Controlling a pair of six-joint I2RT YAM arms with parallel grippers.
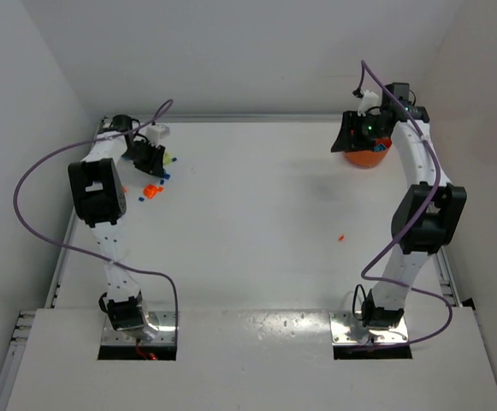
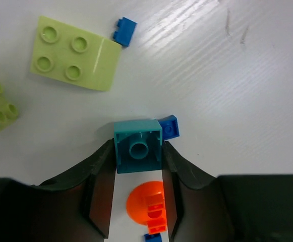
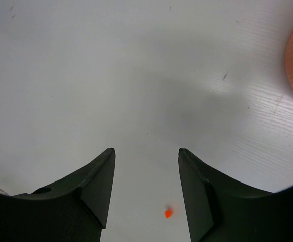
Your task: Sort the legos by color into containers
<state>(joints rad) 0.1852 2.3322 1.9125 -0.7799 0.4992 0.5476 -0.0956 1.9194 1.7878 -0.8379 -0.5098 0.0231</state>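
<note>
Teal brick [image 2: 138,147] clamped in left jaws, wrist view only; right jaws apart.

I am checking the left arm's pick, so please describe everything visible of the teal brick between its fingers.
The teal brick is square, glossy plastic, turned so its hollow side with one round tube faces the wrist camera. The left gripper clamps its sides at the fingertips. A small blue brick meets its upper right corner.

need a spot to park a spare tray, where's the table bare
The wide middle of the table is bare, from the legos by the left hand across to the orange bowl, save one orange piece. Crowded: far-left corner, around the teal brick in that hand.
</note>
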